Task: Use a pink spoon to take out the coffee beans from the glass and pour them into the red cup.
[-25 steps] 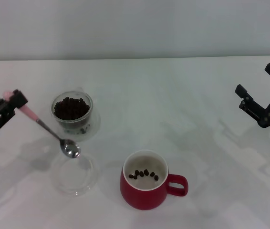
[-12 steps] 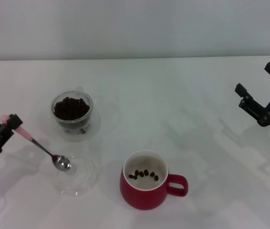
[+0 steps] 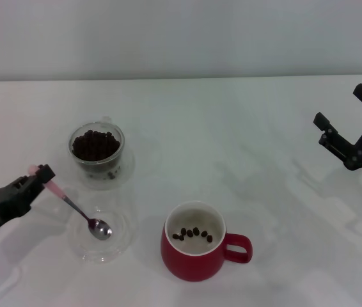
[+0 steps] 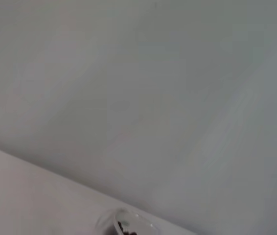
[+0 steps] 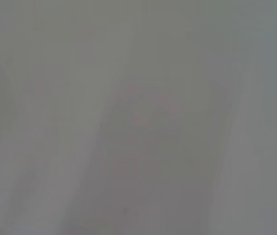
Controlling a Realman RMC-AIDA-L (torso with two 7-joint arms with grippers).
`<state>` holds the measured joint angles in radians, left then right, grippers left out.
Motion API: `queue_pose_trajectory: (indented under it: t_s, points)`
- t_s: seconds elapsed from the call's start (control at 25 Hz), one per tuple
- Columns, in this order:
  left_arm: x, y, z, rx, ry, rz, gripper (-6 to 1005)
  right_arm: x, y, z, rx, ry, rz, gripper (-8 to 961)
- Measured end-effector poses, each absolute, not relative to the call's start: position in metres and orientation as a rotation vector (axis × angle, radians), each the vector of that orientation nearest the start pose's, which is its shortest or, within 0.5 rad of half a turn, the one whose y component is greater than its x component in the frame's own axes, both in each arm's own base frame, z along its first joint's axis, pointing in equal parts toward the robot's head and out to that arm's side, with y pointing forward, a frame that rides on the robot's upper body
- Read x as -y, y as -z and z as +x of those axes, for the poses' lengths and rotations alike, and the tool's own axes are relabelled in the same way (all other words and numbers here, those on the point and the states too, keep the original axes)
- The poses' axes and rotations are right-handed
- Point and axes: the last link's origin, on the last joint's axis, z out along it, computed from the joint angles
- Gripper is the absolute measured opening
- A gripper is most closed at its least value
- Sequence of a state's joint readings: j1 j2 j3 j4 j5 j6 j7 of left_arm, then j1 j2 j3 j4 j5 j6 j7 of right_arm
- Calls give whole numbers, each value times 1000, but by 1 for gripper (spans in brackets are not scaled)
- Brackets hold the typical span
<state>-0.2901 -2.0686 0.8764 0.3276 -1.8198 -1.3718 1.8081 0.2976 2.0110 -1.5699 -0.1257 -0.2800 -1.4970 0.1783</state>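
Note:
My left gripper [image 3: 38, 174] is shut on the handle end of the pink spoon [image 3: 72, 204], at the table's left. The spoon slants down so that its silver bowl lies empty inside the flat clear dish [image 3: 118, 240]. Behind the dish stands the glass [image 3: 96, 152] filled with dark coffee beans [image 3: 94, 143]; its rim also shows in the left wrist view as the glass [image 4: 124, 224]. The red cup [image 3: 196, 251] stands in front at the centre with several beans on its white bottom. My right gripper [image 3: 342, 121] hangs open at the far right, off the table surface.
The white table [image 3: 232, 141] runs back to a pale wall. The right wrist view gives only a blank grey surface.
My left gripper has dropped, lowering the spoon from above the dish's edge until its bowl lies in the flat dish. The right arm has not moved.

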Motion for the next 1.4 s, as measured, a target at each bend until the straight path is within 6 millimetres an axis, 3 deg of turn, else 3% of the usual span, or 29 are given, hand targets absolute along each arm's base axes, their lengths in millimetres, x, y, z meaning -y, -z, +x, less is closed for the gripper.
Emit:
queue_pose_trajectory:
  t_s: [0.32,0.68,0.84,1.12,1.24,1.4]
  points:
    - [-288,37,-327,1254,1032,-2101,128,-275,-9,331,-134,-756,-1868,836]
    - [-289,35,-327,1220,1017,-2113,161,-274,-9,330,-138,-759,-1871,836]
    - [-287,33,-330,1210,1010,-2103,308,-274,-9,330,-137,-761,-1872,836]
    - [-278,12,-351,1188,978,-2005,548,-274,-7,328,-129,-770,-1881,836]
    - [-273,1,-358,1163,973,-1968,786,-274,-7,328,-128,-772,-1881,836]
    - [-267,-18,-366,1089,949,-1937,826,-275,-7,327,-124,-776,-1880,836]
